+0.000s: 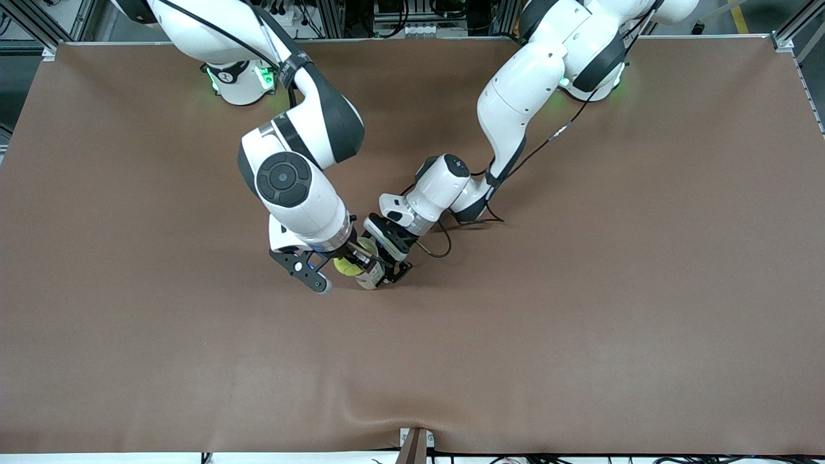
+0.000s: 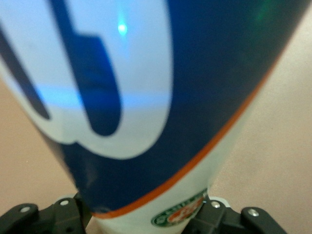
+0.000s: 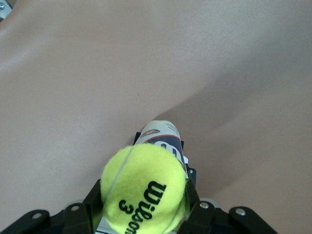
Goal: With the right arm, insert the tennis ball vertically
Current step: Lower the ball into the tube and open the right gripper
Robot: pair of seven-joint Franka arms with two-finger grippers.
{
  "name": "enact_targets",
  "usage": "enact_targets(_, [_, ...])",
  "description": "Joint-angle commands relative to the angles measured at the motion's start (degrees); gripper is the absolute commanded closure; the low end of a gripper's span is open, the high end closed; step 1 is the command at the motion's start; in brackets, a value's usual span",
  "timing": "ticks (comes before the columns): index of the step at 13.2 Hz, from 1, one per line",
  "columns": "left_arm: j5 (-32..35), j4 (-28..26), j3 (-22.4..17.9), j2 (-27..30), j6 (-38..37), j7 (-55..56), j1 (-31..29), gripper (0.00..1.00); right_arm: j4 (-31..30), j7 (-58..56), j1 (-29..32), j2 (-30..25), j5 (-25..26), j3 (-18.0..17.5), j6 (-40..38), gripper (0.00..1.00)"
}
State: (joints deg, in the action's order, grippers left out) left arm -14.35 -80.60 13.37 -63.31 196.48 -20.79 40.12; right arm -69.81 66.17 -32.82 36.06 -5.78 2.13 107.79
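The right gripper pinches the tennis ball directly over the can, which the left gripper clamps upright mid-table (mouth at twelve o'clock), so the insertion should run straight down.

A brown mat is covering the whole table. A can is standing on it at the frame's centre.
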Motion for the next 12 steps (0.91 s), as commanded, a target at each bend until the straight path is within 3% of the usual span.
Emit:
enact_targets(1, [-1.6, 1.9, -0.6, -2.7, -0.1, 0.0, 1.0, 0.21, 0.4, 1.2, -0.8, -0.1, 0.4, 0.7, -0.1, 1.00])
enact_targets(10, [-1.6, 1.9, -0.5, -2.7, -0.2, 0.0, 1.0, 0.21, -1.0, 0.7, -1.2, 0.2, 0.1, 0.6, -0.6, 0.92])
enact_targets(11, [-1.6, 1.9, -0.6, -2.7, -0.2, 0.0, 1.0, 0.21, -1.4, 1.0, -1.5, 0.2, 0.2, 0.6, -0.6, 0.70])
enact_targets(12, [-1.6, 1.9, -0.6, -2.7, -0.1, 0.0, 1.0, 0.21, -1.5, 1.2, -1.7, 0.2, 0.2, 0.6, -0.5, 0.01])
